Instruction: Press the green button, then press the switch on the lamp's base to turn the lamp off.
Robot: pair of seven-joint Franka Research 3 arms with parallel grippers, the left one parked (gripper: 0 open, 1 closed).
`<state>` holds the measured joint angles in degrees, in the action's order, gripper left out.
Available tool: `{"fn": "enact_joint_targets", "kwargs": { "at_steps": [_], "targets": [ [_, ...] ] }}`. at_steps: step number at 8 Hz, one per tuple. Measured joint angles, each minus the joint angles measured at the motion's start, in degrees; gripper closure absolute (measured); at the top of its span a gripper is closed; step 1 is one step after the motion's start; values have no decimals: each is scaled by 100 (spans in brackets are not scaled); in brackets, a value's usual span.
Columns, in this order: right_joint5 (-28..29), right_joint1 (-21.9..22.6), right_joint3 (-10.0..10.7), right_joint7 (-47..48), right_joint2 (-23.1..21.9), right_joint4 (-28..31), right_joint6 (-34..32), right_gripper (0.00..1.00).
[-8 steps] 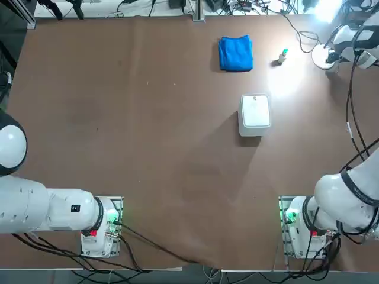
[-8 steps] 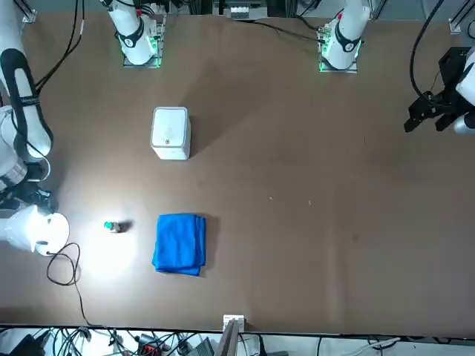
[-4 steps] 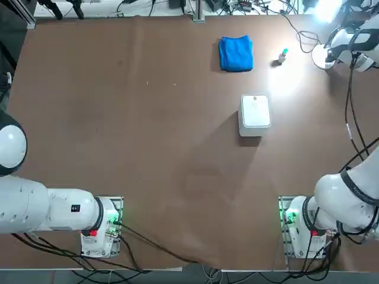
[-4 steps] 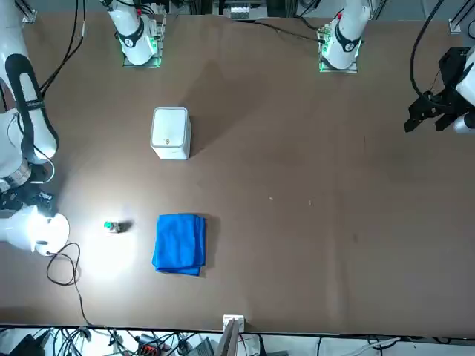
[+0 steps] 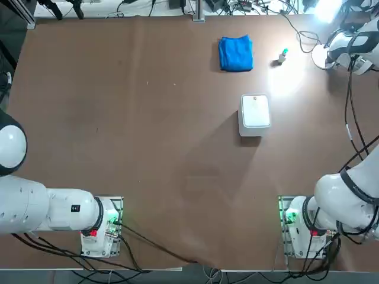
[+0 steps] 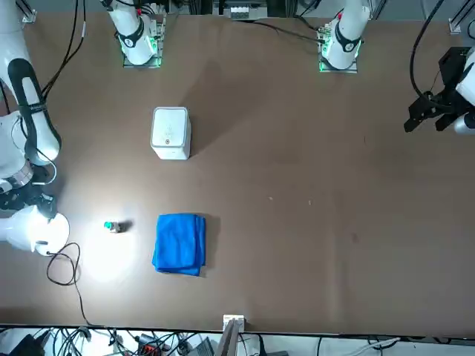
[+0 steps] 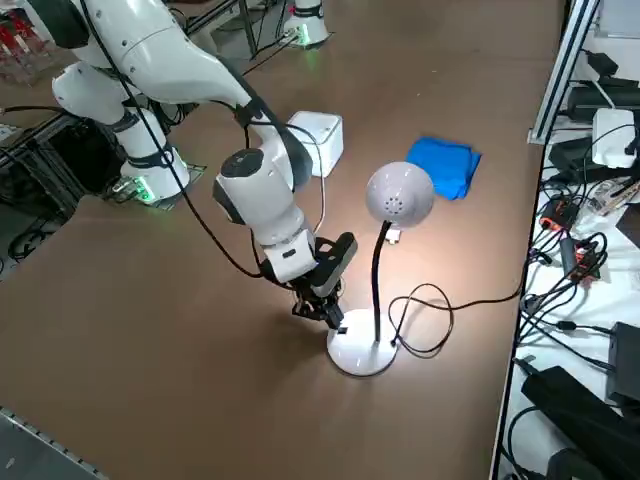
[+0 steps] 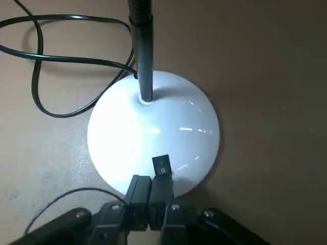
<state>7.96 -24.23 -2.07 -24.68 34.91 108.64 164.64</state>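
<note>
Right end effector, fingers pinched together and holding nothing, hangs over the lamp's base rim at lower centre; the switch sits just past its fingertips, toward the stem.

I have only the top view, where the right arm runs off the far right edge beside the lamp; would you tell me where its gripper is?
Observer: The right gripper is low over the lamp's base, on the side away from the stem.
Operator: Thank you. Are the jaws open?
Observer: No. The wrist view shows the jaws closed together, their tips at the edge of the switch; I cannot tell whether they touch it.
Operator: Where on the base does the switch sit?
Observer: It is a small black rocker near the rim, across the stem from where the cable comes in.
</note>
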Motion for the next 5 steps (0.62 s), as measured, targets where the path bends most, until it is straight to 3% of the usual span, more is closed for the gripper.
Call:
{"fn": "enact_joint_targets", "kwargs": {
  "at_steps": [5],
  "targets": [
    [0,1,-12,0,11,1,32,99]
  ]
}}
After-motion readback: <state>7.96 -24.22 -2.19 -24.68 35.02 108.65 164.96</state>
